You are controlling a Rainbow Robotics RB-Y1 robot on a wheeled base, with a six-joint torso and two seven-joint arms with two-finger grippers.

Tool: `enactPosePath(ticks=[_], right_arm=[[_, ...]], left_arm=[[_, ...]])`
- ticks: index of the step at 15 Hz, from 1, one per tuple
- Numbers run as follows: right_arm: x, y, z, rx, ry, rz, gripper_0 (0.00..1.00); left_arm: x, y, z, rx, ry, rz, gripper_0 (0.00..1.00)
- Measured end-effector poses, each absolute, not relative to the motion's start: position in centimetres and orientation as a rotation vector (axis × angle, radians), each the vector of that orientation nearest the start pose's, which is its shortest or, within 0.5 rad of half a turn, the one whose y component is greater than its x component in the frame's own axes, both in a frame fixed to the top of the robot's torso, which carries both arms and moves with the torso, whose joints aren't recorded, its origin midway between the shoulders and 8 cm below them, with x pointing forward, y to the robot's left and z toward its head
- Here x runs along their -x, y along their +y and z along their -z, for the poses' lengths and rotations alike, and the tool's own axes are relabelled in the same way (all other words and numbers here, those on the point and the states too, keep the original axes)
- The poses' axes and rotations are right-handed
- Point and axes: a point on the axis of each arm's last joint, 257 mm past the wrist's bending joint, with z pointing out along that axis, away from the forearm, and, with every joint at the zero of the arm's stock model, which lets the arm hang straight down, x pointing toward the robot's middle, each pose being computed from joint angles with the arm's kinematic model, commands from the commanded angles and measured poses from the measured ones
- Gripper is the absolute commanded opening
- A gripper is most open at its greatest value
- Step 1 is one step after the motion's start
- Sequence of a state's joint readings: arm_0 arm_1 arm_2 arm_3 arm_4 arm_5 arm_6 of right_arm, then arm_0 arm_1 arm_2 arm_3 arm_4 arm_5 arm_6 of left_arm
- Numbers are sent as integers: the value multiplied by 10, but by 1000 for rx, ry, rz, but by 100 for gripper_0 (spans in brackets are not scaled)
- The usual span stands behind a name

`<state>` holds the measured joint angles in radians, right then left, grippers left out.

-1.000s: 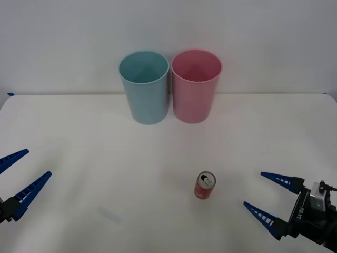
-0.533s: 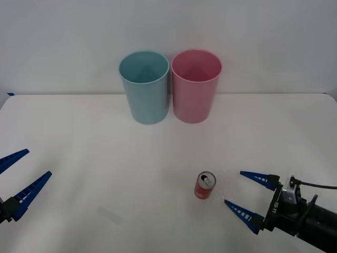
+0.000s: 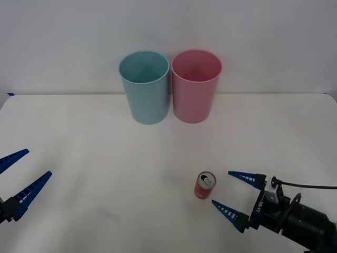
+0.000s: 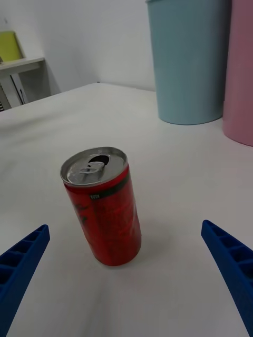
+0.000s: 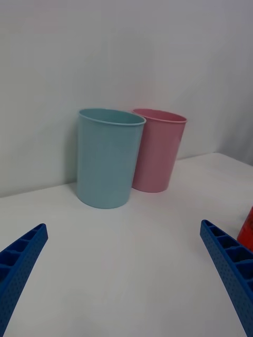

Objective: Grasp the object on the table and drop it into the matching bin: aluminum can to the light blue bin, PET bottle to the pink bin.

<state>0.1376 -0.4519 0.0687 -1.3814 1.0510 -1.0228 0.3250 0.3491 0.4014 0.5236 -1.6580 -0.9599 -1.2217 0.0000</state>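
Red and silver-topped, the can (image 3: 205, 185) stands upright on the white bench (image 3: 105, 158), near its front edge and right of centre, well apart from the two bins at the back. The right claw (image 3: 229, 191) lies just to the can's right, low over the bench, its blue ribbed fingers (image 3: 229, 214) spread wide apart and pointing at the can, their tips just short of it and touching nothing. From the right wrist, the can (image 4: 103, 205) sits between the two open fingers (image 4: 21, 263), a little ahead of them. Its long axis runs vertical, pull tab and open mouth facing up. Behind it stand the blue bin (image 3: 144, 87) and pink bin (image 3: 195, 85), side by side. The left claw (image 3: 13, 176) hovers at the bench's left edge, fingers apart, holding nothing.
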Motion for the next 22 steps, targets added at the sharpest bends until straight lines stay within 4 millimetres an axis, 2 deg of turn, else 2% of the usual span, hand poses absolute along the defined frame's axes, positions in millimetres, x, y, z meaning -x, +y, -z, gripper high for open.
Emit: enactPosePath(ticks=[14,18,19,20,21,22], right_arm=[[-385,-91,323,839,1525,-687,100],[-388,-80,325,840,1525,-676,100],[-388,-80,325,841,1525,-673,67],[-389,-80,325,844,1523,-668,20],[-389,-79,324,848,1519,-664,6],[-390,-80,325,849,1519,-662,0]], left_arm=[[-342,330,169,-465,1441,567,100],[-342,330,169,-465,1441,567,100],[-342,330,169,-465,1441,567,100],[-342,330,169,-465,1441,567,100],[-342,330,169,-465,1441,567,100],[-342,330,169,-465,1441,567,100]])
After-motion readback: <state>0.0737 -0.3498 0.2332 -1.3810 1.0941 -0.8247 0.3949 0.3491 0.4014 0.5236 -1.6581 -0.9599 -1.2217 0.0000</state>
